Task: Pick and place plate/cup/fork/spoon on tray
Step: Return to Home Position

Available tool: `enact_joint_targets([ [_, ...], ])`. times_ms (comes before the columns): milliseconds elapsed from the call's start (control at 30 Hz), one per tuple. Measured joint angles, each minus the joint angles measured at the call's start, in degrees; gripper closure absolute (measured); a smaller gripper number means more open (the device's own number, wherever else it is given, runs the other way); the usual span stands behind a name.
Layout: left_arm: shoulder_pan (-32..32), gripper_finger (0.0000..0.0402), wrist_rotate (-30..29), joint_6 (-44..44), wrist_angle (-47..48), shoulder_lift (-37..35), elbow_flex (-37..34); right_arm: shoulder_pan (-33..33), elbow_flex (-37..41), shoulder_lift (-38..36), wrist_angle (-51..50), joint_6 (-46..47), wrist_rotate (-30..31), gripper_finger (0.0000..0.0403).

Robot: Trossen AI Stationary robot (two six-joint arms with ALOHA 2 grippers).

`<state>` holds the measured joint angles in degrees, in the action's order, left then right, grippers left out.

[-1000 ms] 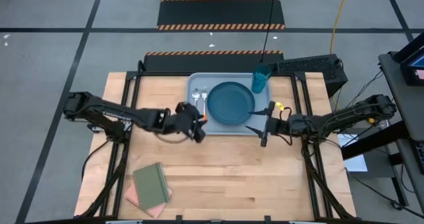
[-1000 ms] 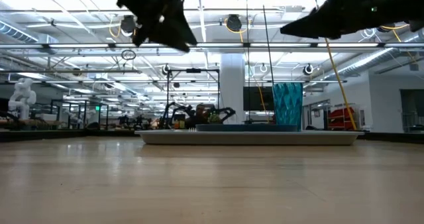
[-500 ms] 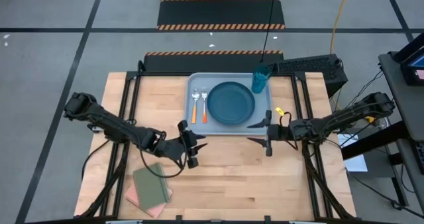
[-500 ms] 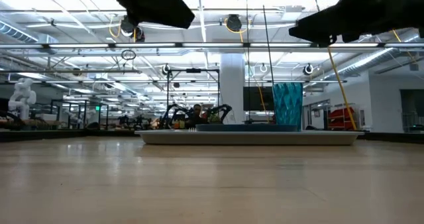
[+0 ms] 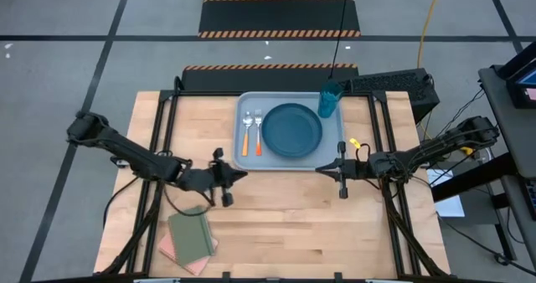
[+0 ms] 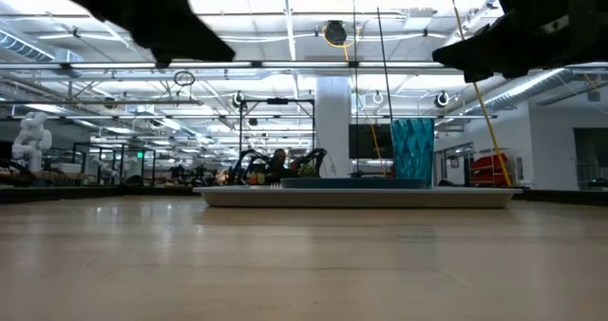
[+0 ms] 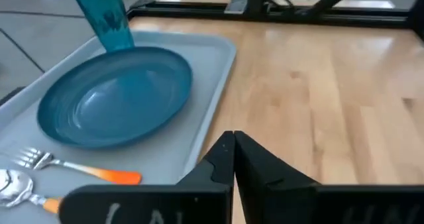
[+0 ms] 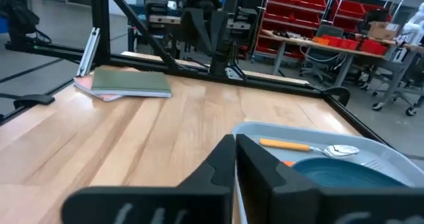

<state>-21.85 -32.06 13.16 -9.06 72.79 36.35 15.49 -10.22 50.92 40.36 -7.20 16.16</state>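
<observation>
Your tray [image 5: 328,154] sits at the table's far edge, centre-right, fully loaded: plate [image 5: 291,131] in the middle, spoon [image 5: 246,135] and fork [image 5: 257,132] side by side left of it, cup [image 5: 329,100] upright in the far right corner. Left gripper [image 5: 224,177] hangs over bare wood just off the tray's near-left corner, fingers pressed together, empty. Right gripper [image 5: 340,172] hangs at the tray's near-right corner, fingers also closed on nothing. You've got open table across the near half; only a green notebook [image 5: 190,233] on a pink one near the front-left edge.
</observation>
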Motion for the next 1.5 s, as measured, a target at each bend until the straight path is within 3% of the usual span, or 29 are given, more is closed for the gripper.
enact_joint_targets([
  [233,-2.82,0.0391,0.36,0.46,-1.66,-12.81,-10.41,0.0,0.01,-0.02,-0.77,2.01,-0.03,0.0394],
  [400,-3.41,0.0395,0.57,0.91,-1.45,-22.14,-16.52,-0.02,0.02,-0.04,-1.02,1.98,-3.54,0.0401],
  [633,-3.43,0.0397,2.01,-2.11,-1.25,-30.33,-21.76,-0.02,0.07,-0.51,-2.68,0.35,-4.39,0.0402],
  [900,-2.1,0.0389,2.69,-7.11,-1.41,-35.38,-25.11,-0.36,5.87,-4.33,1.66,0.59,-4.45,0.0402],
  [1033,0.36,0.0398,6.27,-11.53,-1.78,-37.54,-25.11,-1.9,8.91,-8.44,5.77,0.22,-4.59,0.0402],
  [1267,3.58,0.0389,11.03,-13.61,-0.09,-40.62,-25.11,-4.65,9.11,-14.2,-2.87,0.89,-8.94,0.0403],
  [1500,3.68,0.039,11.2,-11.59,0.84,-40.72,-25.11,-6.95,9.2,-20.99,-8.1,-0.63,-8.96,0.0403],
])
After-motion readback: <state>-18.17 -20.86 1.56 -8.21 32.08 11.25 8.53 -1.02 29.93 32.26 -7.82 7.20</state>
